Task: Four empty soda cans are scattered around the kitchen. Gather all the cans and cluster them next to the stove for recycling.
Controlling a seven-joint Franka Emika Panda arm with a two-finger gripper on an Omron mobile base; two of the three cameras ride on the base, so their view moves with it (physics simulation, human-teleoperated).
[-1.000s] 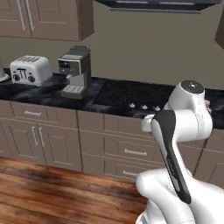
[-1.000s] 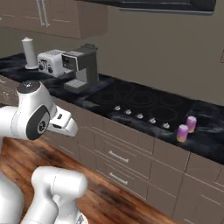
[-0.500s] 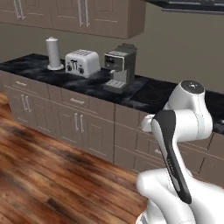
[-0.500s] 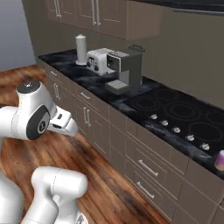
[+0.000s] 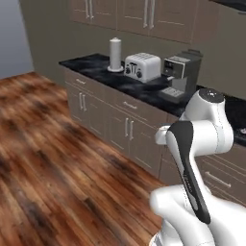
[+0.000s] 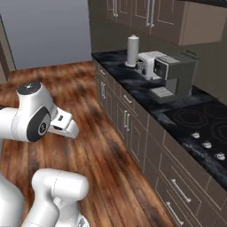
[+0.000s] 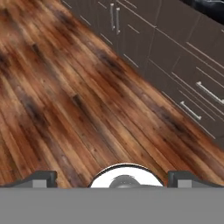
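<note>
The stove (image 6: 198,120) is a flat black cooktop with grey burner rings and silver knobs, set in the dark counter at the right of the right base view. The soda cans are out of view. My gripper (image 7: 113,178) is open and empty, its two dark fingertips (image 7: 40,178) standing wide apart in the hand view. It hangs over the wooden floor (image 7: 78,100), well short of the cabinet fronts (image 7: 183,74). The arm is folded close over the base.
On the dark counter (image 5: 103,67) stand a tall white canister (image 5: 115,54), a toaster (image 5: 141,66) and a coffee machine (image 5: 180,74). Brown drawers and doors (image 6: 128,126) run below it, wall cabinets above. Open wooden floor (image 5: 57,153) spreads to the left.
The base has turned left, so the whole picture has shifted: the counter slid right and the two purple cans beside the stove left the picture. The arm's pose has not changed.
</note>
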